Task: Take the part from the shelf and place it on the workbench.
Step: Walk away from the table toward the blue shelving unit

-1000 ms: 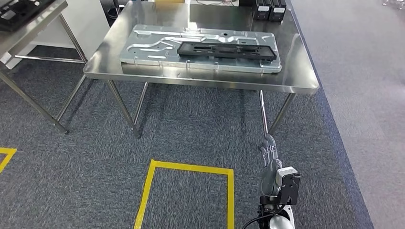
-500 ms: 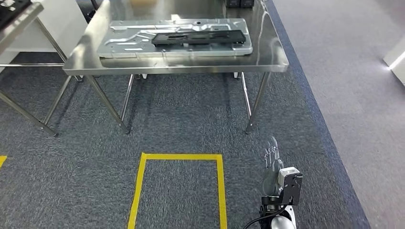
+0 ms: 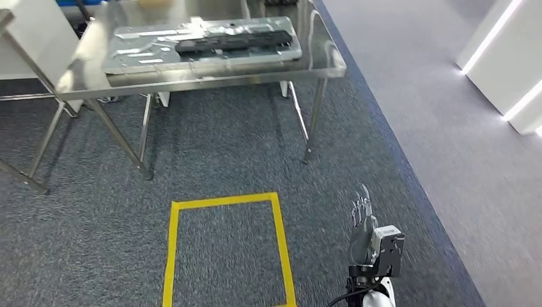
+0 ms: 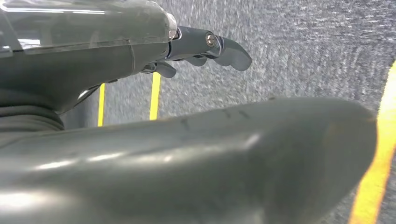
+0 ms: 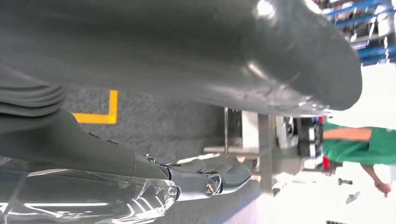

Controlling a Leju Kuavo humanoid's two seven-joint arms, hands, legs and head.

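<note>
A long black part [image 3: 233,39] lies on a silver pressed-metal plate [image 3: 134,48] on a steel table [image 3: 192,80] at the upper left of the head view. My right hand [image 3: 362,214] hangs low beside my body over the carpet, well short of the table, fingers straight and holding nothing. In the right wrist view its dark fingers [image 5: 219,177] are likewise bare. In the left wrist view my left hand [image 4: 201,46] hangs over the carpet, fingers loosely apart and holding nothing.
A yellow tape rectangle [image 3: 278,243] marks the grey carpet in front of me. A second steel table's legs [image 3: 25,147] stand at the far left. White panels [image 3: 505,57] rise at the right. A person in green [image 5: 359,145] stands beyond the table legs.
The camera has swung to the right: the table and tape rectangle slid toward the picture's left and white panels came in at the right. My right hand hangs as before.
</note>
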